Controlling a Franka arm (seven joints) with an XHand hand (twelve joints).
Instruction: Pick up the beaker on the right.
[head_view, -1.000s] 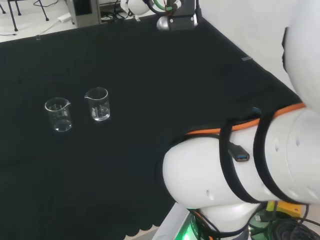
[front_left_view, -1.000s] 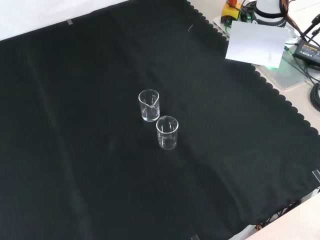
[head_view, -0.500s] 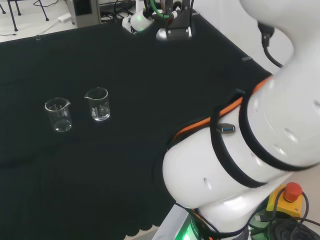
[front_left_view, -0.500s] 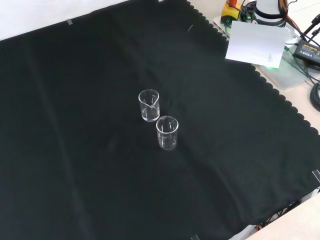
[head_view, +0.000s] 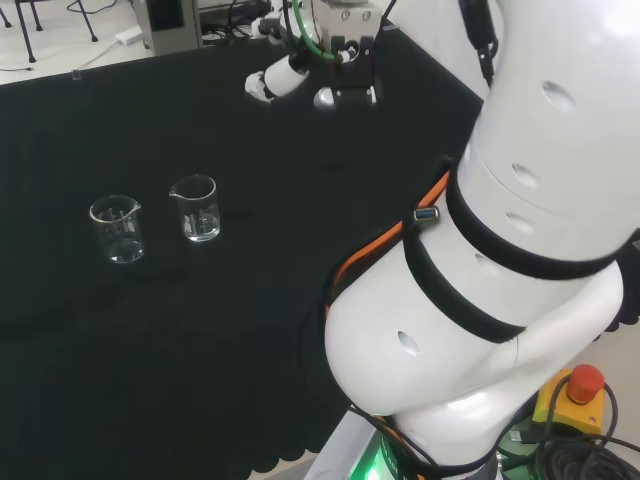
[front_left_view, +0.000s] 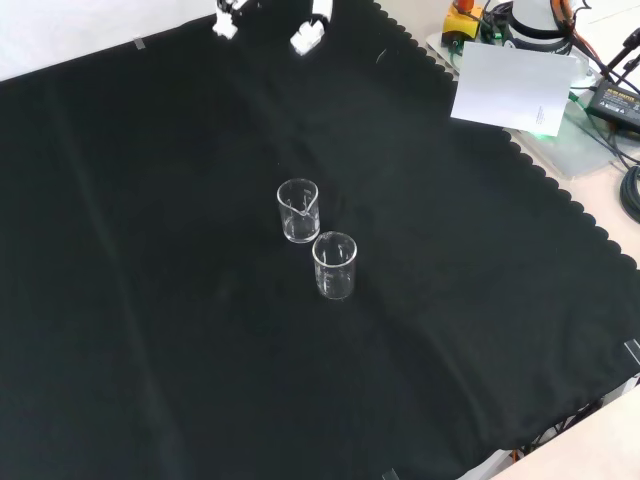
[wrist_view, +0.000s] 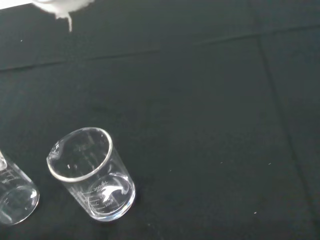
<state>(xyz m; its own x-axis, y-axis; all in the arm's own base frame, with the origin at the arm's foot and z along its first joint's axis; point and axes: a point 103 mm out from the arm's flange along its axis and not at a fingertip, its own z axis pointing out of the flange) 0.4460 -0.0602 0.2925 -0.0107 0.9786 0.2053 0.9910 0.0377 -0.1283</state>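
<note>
Beaker on the right (head_view: 195, 208), as seen in the head view: clear glass, upright, empty-looking, set on the black cloth (head_view: 150, 330) covering the surface, toward the left half of that view. Pouring lip on its rim, turned to the left there. Just beside it, to its left in the head view and slightly nearer the camera, a second beaker (head_view: 117, 230) of the same clear glass, also upright, close but not touching.

In the front view, the same pair near the middle of the cloth (front_left_view: 150, 330), one behind the other: the beaker on the right (front_left_view: 299, 210) higher up and farther off, the second beaker (front_left_view: 335, 265) lower and a little to the right, a narrow gap between them.

Robot hand (head_view: 272, 82) well apart from both beakers, hanging above the far part of the cloth at the top of the head view, up and to the right of the glassware. Fingers straight and spread, released, grasping nothing. In the front view, white fingertips (front_left_view: 308, 36) poking in at the top edge, well above the pair.

In the wrist view, one beaker (wrist_view: 92, 175) whole and close, upright on the cloth, the other (wrist_view: 12, 196) cut off at the frame's edge beside it; a blurred white part of the robot hand (wrist_view: 62, 6) at the frame's border.

Large white arm links (head_view: 500, 270) on the right side of the head view.
</note>
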